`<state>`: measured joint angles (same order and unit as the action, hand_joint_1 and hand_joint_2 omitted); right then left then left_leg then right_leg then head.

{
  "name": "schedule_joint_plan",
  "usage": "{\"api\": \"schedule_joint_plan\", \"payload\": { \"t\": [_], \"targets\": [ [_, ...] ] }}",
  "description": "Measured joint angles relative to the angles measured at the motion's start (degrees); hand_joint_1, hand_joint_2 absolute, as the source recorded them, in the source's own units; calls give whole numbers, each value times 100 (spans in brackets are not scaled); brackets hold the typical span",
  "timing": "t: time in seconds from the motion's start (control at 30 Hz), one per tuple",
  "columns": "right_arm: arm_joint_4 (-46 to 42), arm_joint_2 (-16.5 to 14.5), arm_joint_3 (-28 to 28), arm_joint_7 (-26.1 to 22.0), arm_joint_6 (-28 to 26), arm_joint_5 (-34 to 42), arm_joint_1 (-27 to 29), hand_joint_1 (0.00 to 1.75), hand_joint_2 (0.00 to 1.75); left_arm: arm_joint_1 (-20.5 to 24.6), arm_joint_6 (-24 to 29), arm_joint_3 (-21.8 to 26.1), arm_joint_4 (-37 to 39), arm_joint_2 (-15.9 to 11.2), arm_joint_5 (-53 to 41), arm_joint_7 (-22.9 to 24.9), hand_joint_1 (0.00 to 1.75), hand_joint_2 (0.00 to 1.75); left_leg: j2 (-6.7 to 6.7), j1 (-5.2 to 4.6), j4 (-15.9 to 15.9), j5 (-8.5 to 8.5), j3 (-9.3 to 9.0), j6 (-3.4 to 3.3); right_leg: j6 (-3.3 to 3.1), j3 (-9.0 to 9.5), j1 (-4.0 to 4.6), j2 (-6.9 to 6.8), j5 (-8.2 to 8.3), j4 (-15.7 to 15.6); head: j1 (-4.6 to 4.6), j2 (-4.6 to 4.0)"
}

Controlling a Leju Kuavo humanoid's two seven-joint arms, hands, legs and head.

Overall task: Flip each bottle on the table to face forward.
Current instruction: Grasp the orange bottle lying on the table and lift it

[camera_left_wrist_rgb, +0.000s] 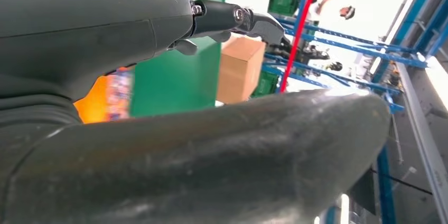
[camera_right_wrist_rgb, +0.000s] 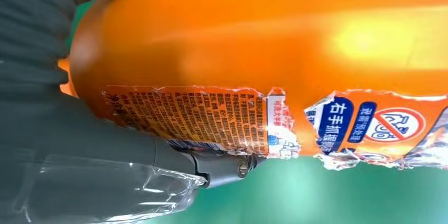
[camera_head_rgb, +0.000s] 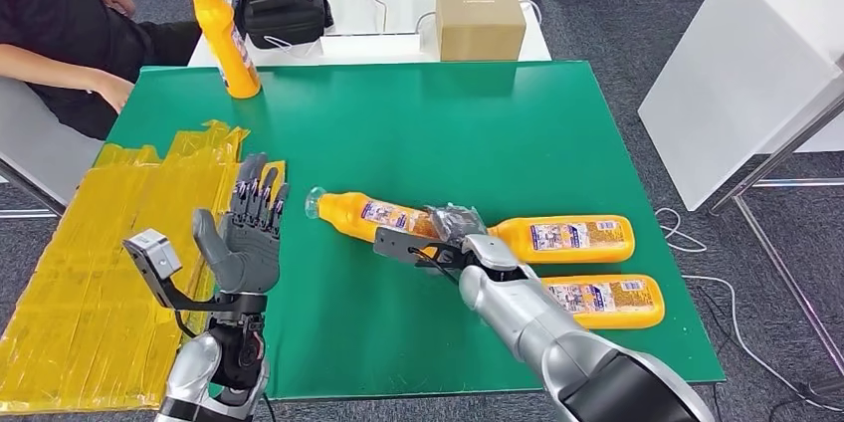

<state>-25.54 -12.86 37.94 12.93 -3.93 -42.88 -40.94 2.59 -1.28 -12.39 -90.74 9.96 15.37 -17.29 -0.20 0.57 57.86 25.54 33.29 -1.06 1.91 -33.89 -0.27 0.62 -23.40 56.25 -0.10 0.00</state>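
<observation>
Three orange bottles lie on the green table [camera_head_rgb: 418,133]. The nearest-left bottle [camera_head_rgb: 368,213] points its clear cap to the left, and my right hand [camera_head_rgb: 453,231] grips its base end. Close up, this bottle [camera_right_wrist_rgb: 253,39] shows a torn label against my fingers [camera_right_wrist_rgb: 222,167]. Two more lying bottles sit to the right, one [camera_head_rgb: 572,239] behind the other [camera_head_rgb: 609,301]. A fourth bottle [camera_head_rgb: 224,39] stands upright at the table's far left corner. My left hand [camera_head_rgb: 249,233] is raised over the table's left side, fingers spread, holding nothing; its fingers [camera_left_wrist_rgb: 232,18] stretch out straight.
Crumpled yellow plastic sheeting [camera_head_rgb: 90,273] covers the table's left edge. A person's arm [camera_head_rgb: 60,69] rests at the far left. Behind the green table, a white table carries a cardboard box [camera_head_rgb: 480,19] and a black device [camera_head_rgb: 284,4]. A white panel [camera_head_rgb: 746,64] stands at right.
</observation>
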Motion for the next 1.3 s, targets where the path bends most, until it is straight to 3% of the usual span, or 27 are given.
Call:
{"api": "schedule_joint_plan", "payload": {
  "t": [0.13, 0.27, 0.4, 0.6, 0.77, 0.9, 1.13, 1.3],
  "targets": [
    [-804, 183, -218, -379, -623, 104, 368, 175, 175, -258, -54, 50, -1, -21, -121, -87, 0, 0, -2, 0, 0, 1, 13, 0, 1, -11, 0, -2, -1, 0, 0, 0],
    [-1879, 392, -316, -537, -841, 113, 784, 175, 175, -448, -94, 154, -26, -24, -133, -117, 0, 0, -2, -1, 0, 2, 25, -1, 1, -22, -2, -3, -1, -2, 1, 0],
    [-2812, 537, -321, -613, -994, 44, 1155, 175, 175, -585, -114, 236, -78, -24, -135, -126, 0, 175, -2, -1, 0, 3, 29, -1, 1, -25, -1, -3, -1, -3, -1, 0],
    [-4062, 685, -225, -791, -1263, -80, 1782, 175, 175, -854, -153, 356, -112, -21, -68, -24, 0, 175, -2, 0, 0, 4, 32, 0, 1, -29, 0, -3, -2, -3, -1, 0],
    [-4585, 758, -124, -820, -1286, -78, 1974, 175, 175, -913, -201, 407, -112, -21, 3, 71, 0, 175, -2, 0, -1, 3, 34, 0, 0, -30, 0, -3, -2, -2, -1, 0],
    [-4757, 787, -31, -909, -1190, 38, 2015, 175, 175, -944, -327, 427, -112, -22, 173, 142, 0, 175, -2, 0, -1, 3, 34, 0, 0, -29, -1, -3, -1, -2, -1, 0],
    [-4735, 772, 402, -1049, -448, 781, 2013, 175, 175, -976, -810, 409, -148, -23, 673, 166, 0, 175, -2, 2, -1, 3, 35, 0, 0, -30, 1, -3, -2, -2, -1, 0],
    [-4554, 768, 617, -1073, -330, 917, 2008, 175, 175, -1020, -950, 312, -281, -24, 772, 167, 0, 175, -3, 3, -1, 3, 37, 0, 0, -30, 0, -4, -2, -2, -1, 0]
  ]
}}
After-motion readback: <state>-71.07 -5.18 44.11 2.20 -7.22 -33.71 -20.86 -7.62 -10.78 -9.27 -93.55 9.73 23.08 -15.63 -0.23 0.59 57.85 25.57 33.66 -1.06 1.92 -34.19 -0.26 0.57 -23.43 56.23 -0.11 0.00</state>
